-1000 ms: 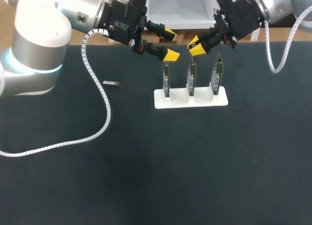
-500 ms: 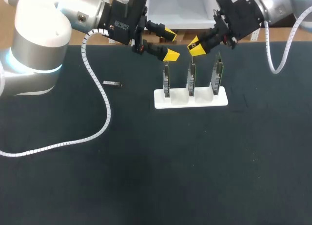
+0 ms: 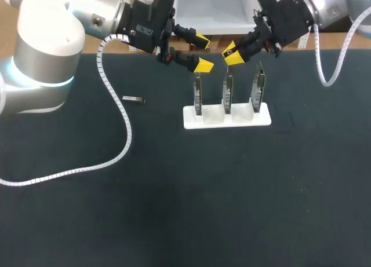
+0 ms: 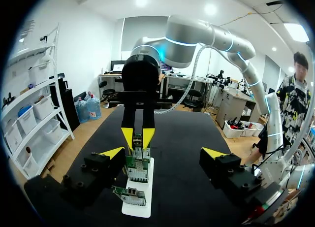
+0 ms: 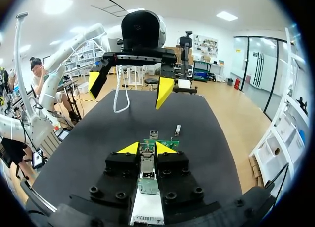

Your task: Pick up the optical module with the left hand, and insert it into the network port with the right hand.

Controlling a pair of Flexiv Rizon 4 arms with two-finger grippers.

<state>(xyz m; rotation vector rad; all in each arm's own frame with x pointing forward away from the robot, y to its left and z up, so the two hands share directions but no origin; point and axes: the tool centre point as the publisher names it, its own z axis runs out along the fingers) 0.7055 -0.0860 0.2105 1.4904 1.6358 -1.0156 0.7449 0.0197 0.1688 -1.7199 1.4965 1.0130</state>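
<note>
Three boards are standing near the worktop's far edge as I am holding the left gripper wide open above them, with the right gripper most likely closed, though it is impossible to tell whether it holds anything, and the optical module lying apart.

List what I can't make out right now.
- Head view: top of the middle board, hidden behind the right end effector.
- Head view: loose module, too small for detail.
- Right wrist view: holder, mostly covered by that end effector's body.
</note>
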